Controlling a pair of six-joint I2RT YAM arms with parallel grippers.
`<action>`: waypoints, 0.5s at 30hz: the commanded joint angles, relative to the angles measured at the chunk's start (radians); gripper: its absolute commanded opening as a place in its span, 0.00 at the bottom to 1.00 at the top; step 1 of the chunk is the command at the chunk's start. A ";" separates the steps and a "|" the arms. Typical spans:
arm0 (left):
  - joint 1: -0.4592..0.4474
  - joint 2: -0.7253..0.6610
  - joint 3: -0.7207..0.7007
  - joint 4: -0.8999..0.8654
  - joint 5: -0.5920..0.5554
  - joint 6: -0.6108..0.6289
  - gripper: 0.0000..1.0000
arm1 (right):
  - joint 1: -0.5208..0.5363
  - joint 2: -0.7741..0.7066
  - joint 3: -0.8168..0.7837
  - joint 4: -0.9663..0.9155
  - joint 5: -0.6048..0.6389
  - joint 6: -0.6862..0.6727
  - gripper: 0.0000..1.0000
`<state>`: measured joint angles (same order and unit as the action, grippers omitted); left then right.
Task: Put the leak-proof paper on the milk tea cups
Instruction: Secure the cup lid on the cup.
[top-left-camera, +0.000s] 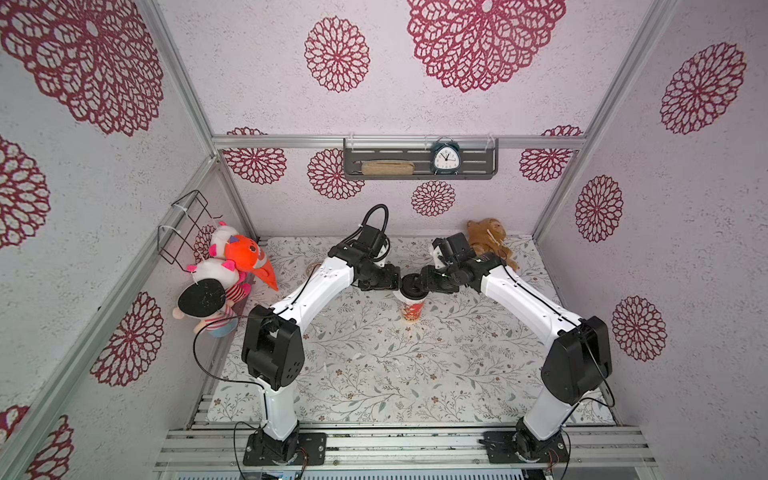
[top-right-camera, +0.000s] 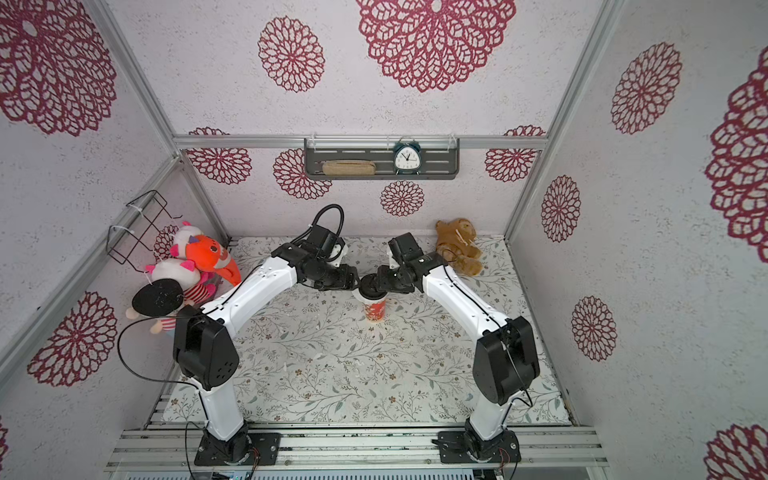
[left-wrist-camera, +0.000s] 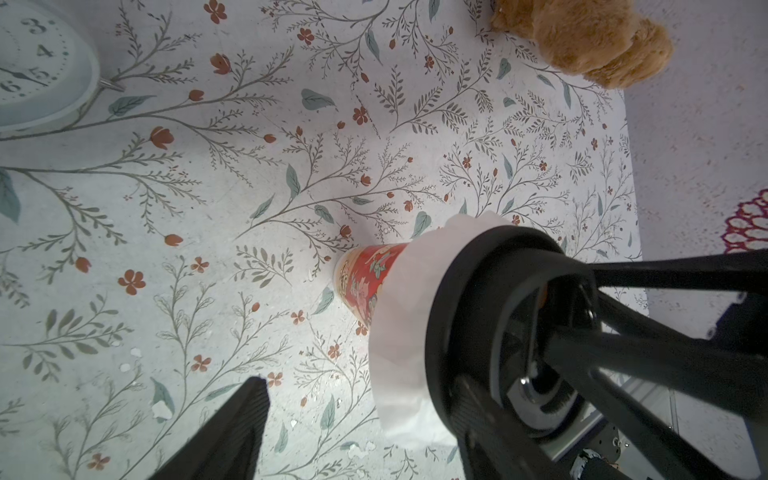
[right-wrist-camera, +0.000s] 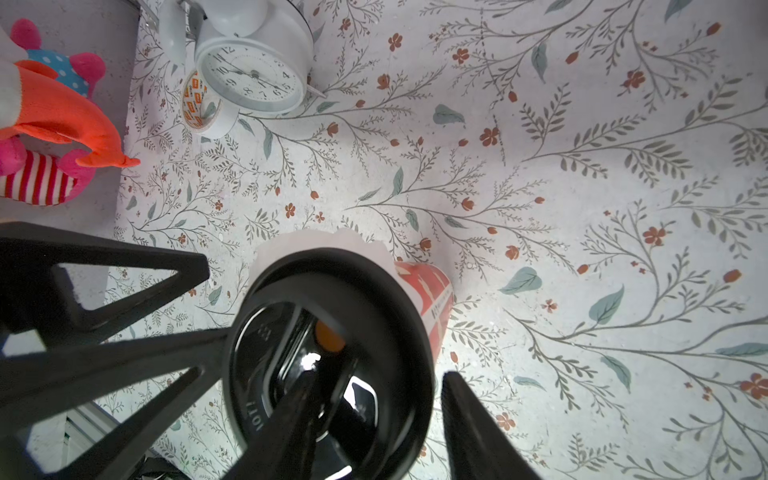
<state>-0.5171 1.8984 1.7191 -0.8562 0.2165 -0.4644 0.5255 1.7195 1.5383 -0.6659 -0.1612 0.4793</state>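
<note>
So the leak-proof paper is already draped over the rim of the milk tea cup. Its edge hangs down as a crumpled skirt, and the black lid sits on top, I'd guess to pin the sheet so it can't slide off. The cup stands upright on the floral table, right between your two grippers and just under their tips. Whatever's inside is hidden by paper and lid.

Your right gripper straddles the lid's raised ring, one finger in the recess and the other just outside. Whether that's a real pinch or it's just resting there, I can't tell. Your left gripper comes in from the opposite side with its jaws apart. One finger hangs clear of the cup, nothing clamped. It's probably there to stop the cup tipping.

Out past the left gripper, away from the cup, a white alarm clock stands just beside a tape roll. Beyond both grippers the wall shelf holds a dark clock and a tan pouch.
</note>
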 joint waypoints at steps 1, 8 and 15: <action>-0.008 0.030 -0.064 -0.018 -0.051 0.004 0.73 | -0.001 0.058 -0.066 -0.185 0.087 -0.045 0.50; -0.011 0.033 -0.169 0.024 -0.057 -0.013 0.72 | -0.001 0.070 -0.072 -0.190 0.091 -0.049 0.49; -0.012 0.024 -0.269 0.051 -0.075 -0.032 0.72 | -0.001 0.080 -0.084 -0.191 0.094 -0.051 0.49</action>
<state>-0.5171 1.8320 1.5475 -0.6750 0.2245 -0.5079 0.5262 1.7199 1.5303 -0.6544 -0.1619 0.4637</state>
